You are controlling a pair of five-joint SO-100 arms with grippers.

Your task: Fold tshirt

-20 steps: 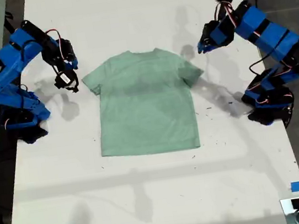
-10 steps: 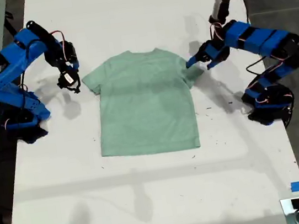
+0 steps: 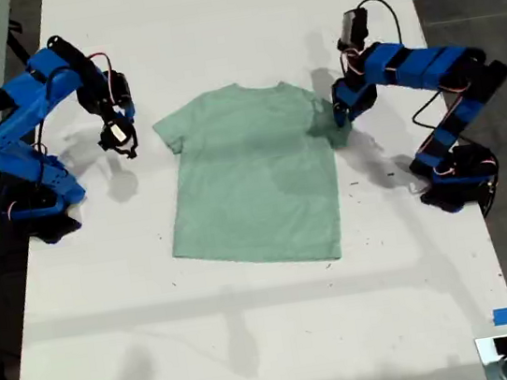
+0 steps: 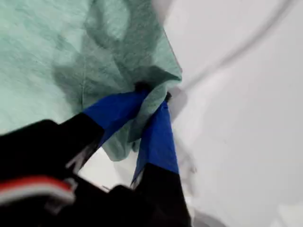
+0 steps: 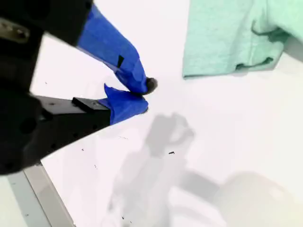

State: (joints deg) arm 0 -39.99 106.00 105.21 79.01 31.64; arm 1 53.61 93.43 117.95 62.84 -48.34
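The tshirt (image 3: 252, 176) lies flat mid-table (image 3: 256, 341); my first gripper (image 4: 154, 94) is pinched on its sleeve, my second gripper (image 5: 142, 97) hangs closed and empty beside the other sleeve, so the fold is only starting and next calls for drawing that sleeve inward.

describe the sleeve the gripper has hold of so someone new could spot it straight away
On the white table lies one mint-green tshirt. Its sleeve on the exterior view's right is bunched up and pinched in my first gripper. The other sleeve lies flat, with my second gripper clear of it.
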